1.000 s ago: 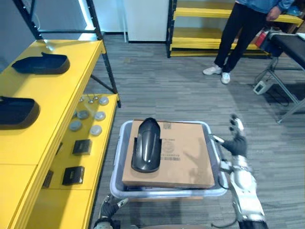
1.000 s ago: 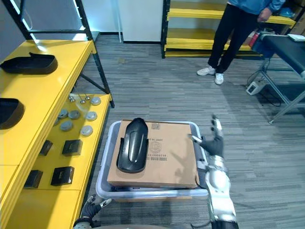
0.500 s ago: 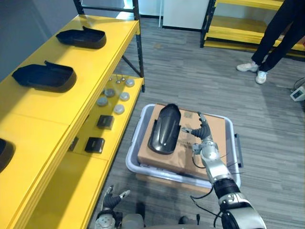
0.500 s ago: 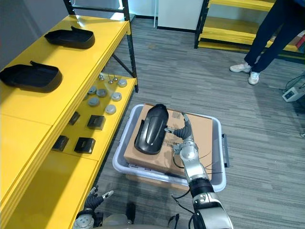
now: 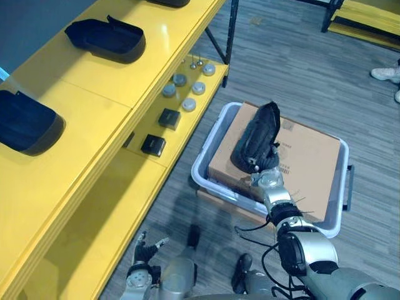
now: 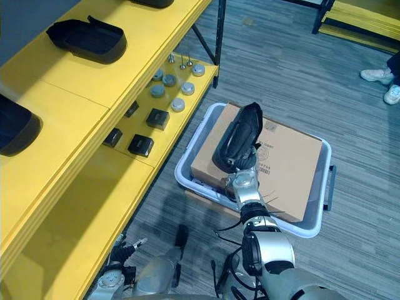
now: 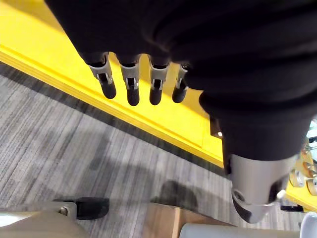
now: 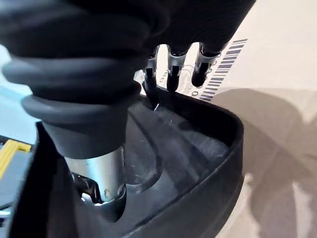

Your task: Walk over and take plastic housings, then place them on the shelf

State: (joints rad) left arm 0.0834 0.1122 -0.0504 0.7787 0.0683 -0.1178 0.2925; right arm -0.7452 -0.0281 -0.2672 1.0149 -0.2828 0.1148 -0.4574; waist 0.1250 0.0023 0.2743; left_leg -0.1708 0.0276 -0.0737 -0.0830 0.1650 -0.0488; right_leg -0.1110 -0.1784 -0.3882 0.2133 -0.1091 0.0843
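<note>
The right hand's fingers (image 8: 172,74) stood open over the outside of the housing's (image 5: 256,134) near rim and its thumb (image 8: 104,173) sat inside the hollow, but the right hand (image 5: 269,179) had not yet closed on the wall between them. The housing was tipped, with its hollow side turned toward the hand. It lay along the left part of a box (image 5: 309,156) that sat in a grey bin (image 5: 205,164) on the floor (image 5: 294,56). Just left of the bin ran the yellow shelf (image 5: 94,87), with three more housings (image 5: 106,39) on its top level, and grey discs (image 5: 184,94) and black blocks (image 5: 169,117) on the lower level. The left hand (image 5: 145,251) hung low over the floor beside the shelf's edge, its fingers (image 7: 131,84) straight and holding nothing. A person's shoe (image 5: 386,74) showed on the far floor.
</note>
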